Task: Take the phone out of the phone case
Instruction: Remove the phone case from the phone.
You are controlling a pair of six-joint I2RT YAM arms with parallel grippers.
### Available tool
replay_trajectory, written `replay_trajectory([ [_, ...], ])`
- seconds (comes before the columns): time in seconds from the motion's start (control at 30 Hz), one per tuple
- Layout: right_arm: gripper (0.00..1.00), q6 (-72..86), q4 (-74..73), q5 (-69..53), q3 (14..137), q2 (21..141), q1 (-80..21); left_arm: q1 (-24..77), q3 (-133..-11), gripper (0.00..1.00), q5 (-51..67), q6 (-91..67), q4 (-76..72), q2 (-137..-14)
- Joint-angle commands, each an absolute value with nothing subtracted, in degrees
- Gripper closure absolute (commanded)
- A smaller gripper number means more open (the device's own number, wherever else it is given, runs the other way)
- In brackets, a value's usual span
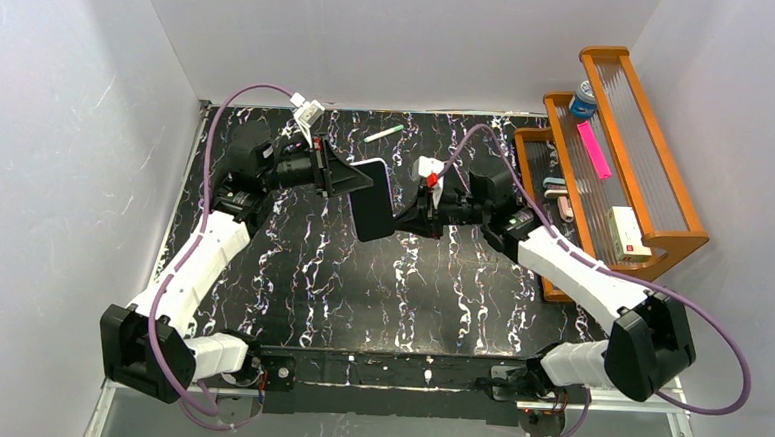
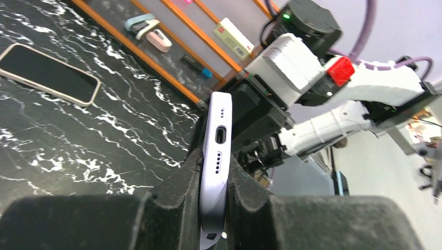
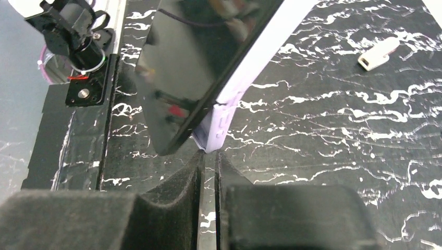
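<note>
- The phone [image 1: 372,200] is held in the air above the middle of the worktop [image 1: 359,297], between the two arms; its dark screen faces up and towards the near edge, and it is tilted
- It sits in a pale lilac phone case [image 2: 219,140]; the left wrist view shows the case's bottom edge, with the charging port and a row of small holes on each side of it
- The left hand [image 2: 215,174] is clenched on the phone case; one finger presses the back and the other the screen side, and the bottom edge stands up out of the grip
- The right hand [image 3: 208,161] comes in from the opposite side; its fingers are drawn almost together, with only a thin slit between them, and a corner of the case is pinched at their tips
- At that corner, in the right wrist view, the black glass stands slightly off the lilac rim; the rest of the phone lies in the case
- A second phone [image 2: 49,73], in a light beige case, lies flat and screen up on the worktop, well apart from the hands
- A small white piece [image 3: 378,53] lies on the worktop; a green pen [image 1: 383,133] lies near the far edge
- A wooden rack [image 1: 668,143] stands along the right side of the worktop, with small things on its shelves
</note>
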State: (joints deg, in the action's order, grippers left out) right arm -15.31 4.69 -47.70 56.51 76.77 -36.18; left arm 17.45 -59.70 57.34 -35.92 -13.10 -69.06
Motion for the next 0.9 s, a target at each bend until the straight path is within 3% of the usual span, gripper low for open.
replay_trajectory([
  [0.0, 0.78, -9.35, 15.83, -36.96, 55.02, 71.09, -35.95, 19.60, -61.74, 1.00, 54.91, -32.77, -3.82, -67.04],
  [0.27, 0.26, 5.37, 8.84, -28.30, 49.63, 61.40, -35.27, 18.78, -58.86, 1.00, 39.07, -37.33, -9.71, -65.26],
  [0.33, 0.19, 10.15, 9.25, -28.61, 48.23, 59.86, -35.24, 18.74, -55.85, 1.00, 37.15, -40.98, -14.68, -64.69],
  [0.53, 0.23, 32.46, 16.24, -30.60, 43.75, 59.33, -35.25, 18.72, -50.53, 1.00, 36.36, -52.49, -27.32, -64.89],
  [0.7, 0.33, 45.73, 25.91, -25.88, 38.49, 57.76, -35.29, 18.73, -49.82, 1.00, 36.65, -54.14, -28.57, -63.94],
  [0.87, 0.38, 52.08, 29.79, -29.17, 38.88, 60.12, -35.24, 18.72, -48.69, 1.00, 36.43, -55.47, -28.56, -62.89],
])
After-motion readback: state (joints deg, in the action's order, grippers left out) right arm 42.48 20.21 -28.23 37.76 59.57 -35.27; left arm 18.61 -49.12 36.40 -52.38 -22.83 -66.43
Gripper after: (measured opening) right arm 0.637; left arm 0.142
